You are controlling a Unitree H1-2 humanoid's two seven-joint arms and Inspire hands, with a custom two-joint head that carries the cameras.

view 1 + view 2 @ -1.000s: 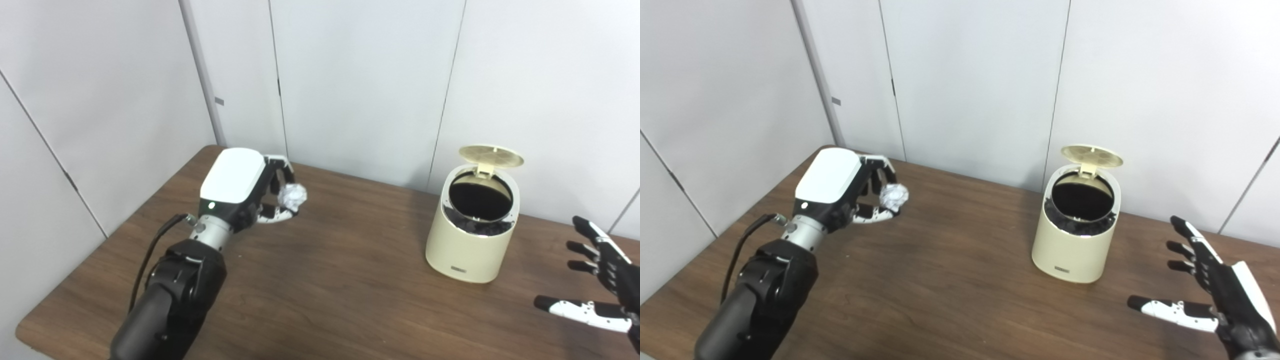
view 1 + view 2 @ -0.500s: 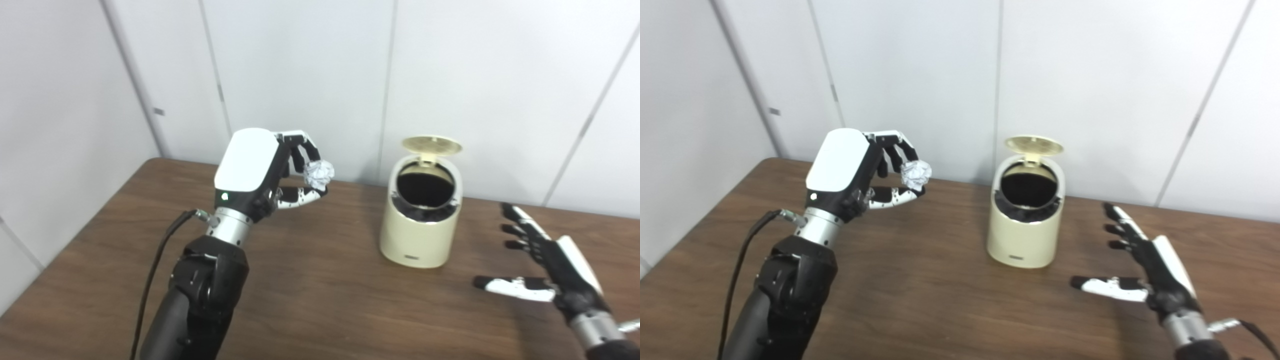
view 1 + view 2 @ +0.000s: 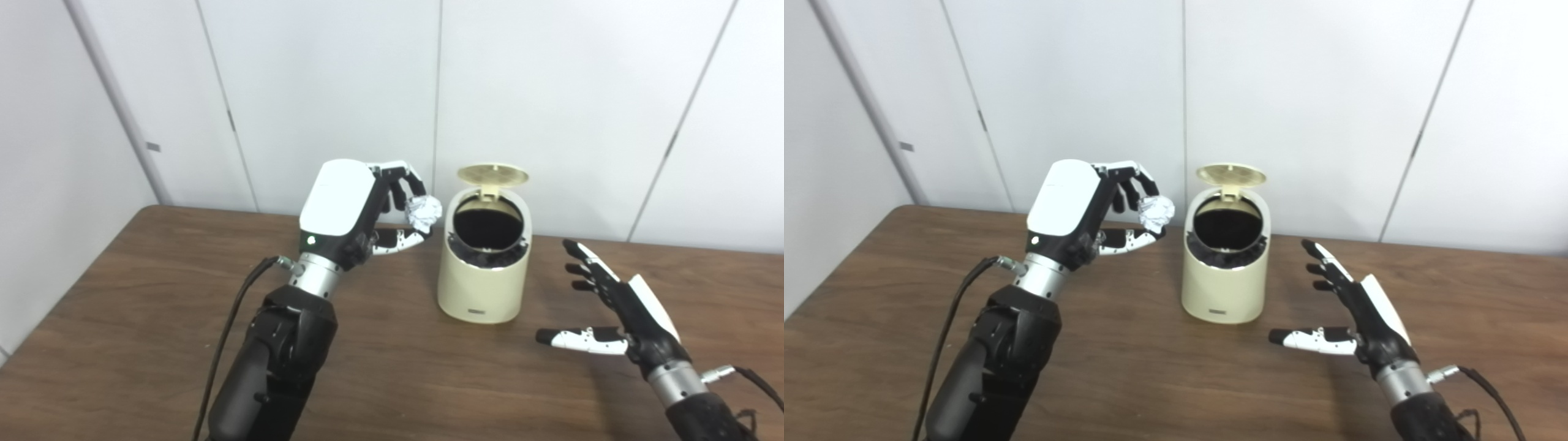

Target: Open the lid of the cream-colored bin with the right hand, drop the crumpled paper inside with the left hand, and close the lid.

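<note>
Both head cameras sit side by side, looking down and forward over the wooden table point(image 3: 122, 318) toward the white panelled wall point(image 3: 337, 79). Medium range. Shared field: cream bin point(image 3: 484, 275), both hands, most of the tabletop. Right eye view shows everything shifted leftward.

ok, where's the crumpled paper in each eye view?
Left eye view: crumpled paper just right of centre, pinched in the left hand, beside the bin's rim.
Right eye view: the same paper sits further left.
Shared landmark: the open cream bin, immediately right of the paper.
</note>
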